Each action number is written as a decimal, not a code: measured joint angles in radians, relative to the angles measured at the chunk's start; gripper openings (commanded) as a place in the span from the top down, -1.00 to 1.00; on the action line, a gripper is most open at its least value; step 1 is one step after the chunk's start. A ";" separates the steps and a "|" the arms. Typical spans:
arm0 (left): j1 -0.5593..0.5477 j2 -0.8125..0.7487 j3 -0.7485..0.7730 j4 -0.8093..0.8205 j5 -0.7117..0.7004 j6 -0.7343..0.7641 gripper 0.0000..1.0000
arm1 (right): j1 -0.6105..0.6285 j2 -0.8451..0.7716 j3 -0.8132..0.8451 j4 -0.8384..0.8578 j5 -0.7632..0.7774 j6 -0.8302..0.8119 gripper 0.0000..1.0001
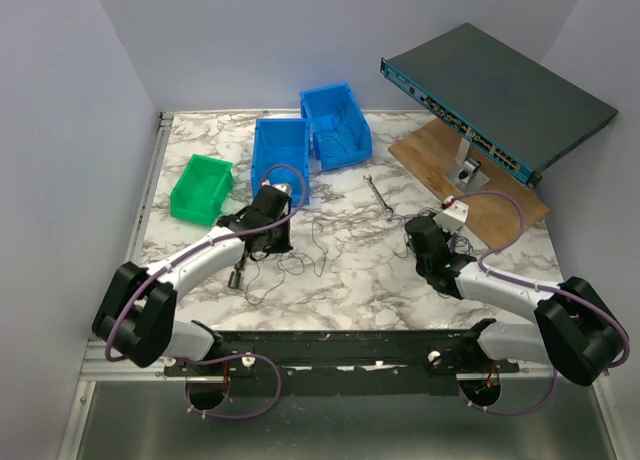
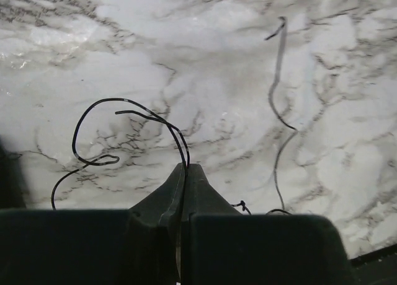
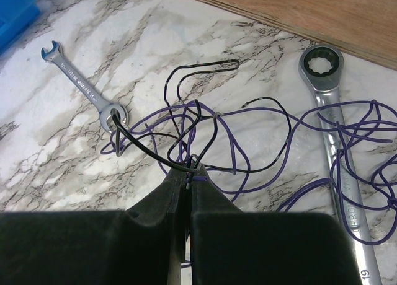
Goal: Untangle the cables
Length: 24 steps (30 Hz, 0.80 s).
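Cables [image 3: 193, 114] lie in two lots on the marble counter [image 1: 350, 290], one on each side of the small wrench [image 1: 379, 196] near the middle. To the right of that wrench and a little nearer the arm bases, the right arm [image 1: 500, 285] reaches in low. Its jaws are pressed together at the tips, with black and purple-blue strands (very thin ones) pinched between them. From the wrist view, this tangle spreads out just past the fingertips. One black loop crosses the ring end of the small wrench, and other purple-blue loops run away from it over the shaft of a larger ratchet wrench [image 3: 338, 149]. To the left of the small wrench and nearer the bases, the left arm [image 1: 200, 255] bends over the counter. Its jaws are closed tight on a single black strand [image 2: 111, 100], which rises from the tips in a curl and drops back onto the marble. More loose dark strands [image 1: 300, 262] trail between this arm and the small wrench, though from above I cannot tell whether they join the right-hand tangle. Beyond the small wrench on its left stand two blue bins [image 1: 280, 160], with a green bin [image 1: 201, 188] further left. Beyond it on the right, a wooden board [image 1: 500, 195] carries a dark network switch [image 1: 495, 95].
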 measured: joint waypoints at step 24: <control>-0.027 0.508 1.505 -0.439 0.000 0.132 1.00 | -0.001 -0.034 -0.031 0.063 -0.043 -0.052 -0.28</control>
